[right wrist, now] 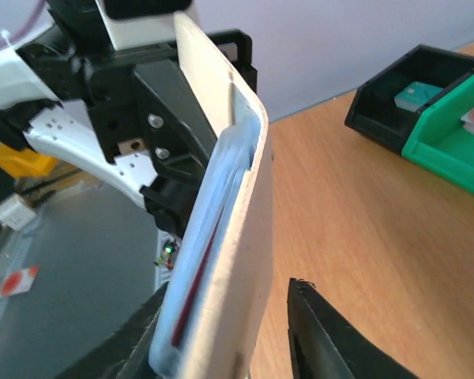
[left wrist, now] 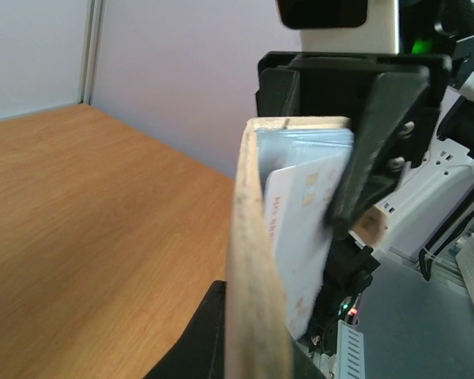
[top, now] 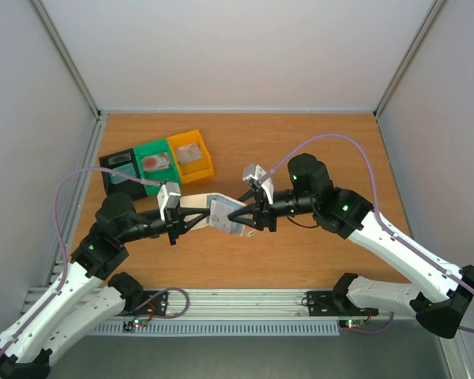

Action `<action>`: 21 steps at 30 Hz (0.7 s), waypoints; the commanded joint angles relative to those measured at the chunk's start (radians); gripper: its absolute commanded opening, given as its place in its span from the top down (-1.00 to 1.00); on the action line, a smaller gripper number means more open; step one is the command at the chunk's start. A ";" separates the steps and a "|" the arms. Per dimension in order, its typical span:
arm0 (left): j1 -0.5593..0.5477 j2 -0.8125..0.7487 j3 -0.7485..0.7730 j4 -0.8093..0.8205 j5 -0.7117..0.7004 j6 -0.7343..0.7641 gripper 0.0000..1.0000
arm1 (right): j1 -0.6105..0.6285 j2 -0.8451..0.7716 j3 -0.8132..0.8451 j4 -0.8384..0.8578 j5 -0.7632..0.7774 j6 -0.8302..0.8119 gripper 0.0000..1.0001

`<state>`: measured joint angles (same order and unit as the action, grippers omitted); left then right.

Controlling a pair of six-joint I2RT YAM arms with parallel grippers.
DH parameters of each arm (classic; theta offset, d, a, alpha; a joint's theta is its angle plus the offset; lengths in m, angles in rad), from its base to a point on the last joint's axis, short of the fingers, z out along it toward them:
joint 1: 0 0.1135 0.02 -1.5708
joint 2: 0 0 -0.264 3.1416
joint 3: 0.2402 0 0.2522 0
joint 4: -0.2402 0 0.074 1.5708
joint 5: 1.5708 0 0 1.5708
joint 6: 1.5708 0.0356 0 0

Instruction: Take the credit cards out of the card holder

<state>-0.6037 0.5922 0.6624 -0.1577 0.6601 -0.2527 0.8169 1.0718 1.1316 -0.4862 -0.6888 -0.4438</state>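
Note:
The card holder point(top: 225, 215) is held on edge above the middle of the table, between the two arms. My left gripper point(top: 204, 219) is shut on its left end. In the left wrist view the holder's pale flap point(left wrist: 257, 260) rises from my left gripper point(left wrist: 257, 347), and a whitish credit card point(left wrist: 304, 229) with a chip sits in its pocket. My right gripper point(top: 250, 215) is open and straddles the other end. In the right wrist view the holder point(right wrist: 237, 237) stands between its fingers point(right wrist: 332, 339), with a gap on the right. A reddish card edge point(right wrist: 197, 284) shows inside the bluish pocket.
A black bin point(top: 118, 170), a green bin point(top: 154, 162) and a yellow bin point(top: 191, 154) stand in a row at the back left, each with small items inside. Black point(right wrist: 411, 95) and green point(right wrist: 458, 142) bins also show in the right wrist view. Walls enclose the table.

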 commanded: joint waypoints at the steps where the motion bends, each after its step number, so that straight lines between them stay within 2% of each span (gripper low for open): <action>1: -0.001 -0.024 0.034 0.053 0.030 -0.012 1.00 | -0.005 0.017 0.004 0.043 0.003 0.027 0.47; 3: -0.001 -0.026 0.036 0.056 0.035 -0.025 0.99 | -0.007 0.007 0.006 0.022 0.017 0.019 0.88; 4: -0.001 -0.027 0.037 0.056 0.036 -0.026 1.00 | -0.008 -0.003 0.007 0.010 0.023 0.014 0.96; 6: -0.001 -0.036 0.040 0.021 0.001 -0.011 0.99 | -0.011 -0.027 -0.002 -0.013 0.025 0.000 0.98; 7: -0.001 -0.045 0.041 -0.016 -0.045 0.014 0.93 | -0.015 -0.041 -0.008 -0.020 0.018 -0.004 0.97; 9: -0.001 -0.055 0.039 -0.089 -0.234 0.078 0.39 | -0.023 -0.067 -0.019 -0.023 -0.023 -0.003 0.98; 11: 0.000 -0.051 0.033 -0.120 -0.409 0.116 0.08 | -0.024 -0.073 -0.021 -0.035 -0.026 0.014 0.98; 13: 0.000 -0.051 0.027 -0.122 -0.499 0.157 -0.10 | -0.024 -0.066 -0.012 -0.070 0.032 0.034 0.98; 17: 0.003 -0.084 0.022 -0.134 -0.466 0.214 -0.28 | -0.033 -0.032 0.023 -0.158 0.271 0.107 0.98; 21: 0.003 -0.106 0.039 -0.146 -0.373 0.282 -0.31 | -0.033 0.096 0.184 -0.322 0.574 0.246 0.98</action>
<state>-0.6048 0.5182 0.6716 -0.3042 0.2565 -0.0715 0.7906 1.0687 1.1599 -0.6594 -0.4332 -0.3477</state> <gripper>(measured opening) 0.658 0.092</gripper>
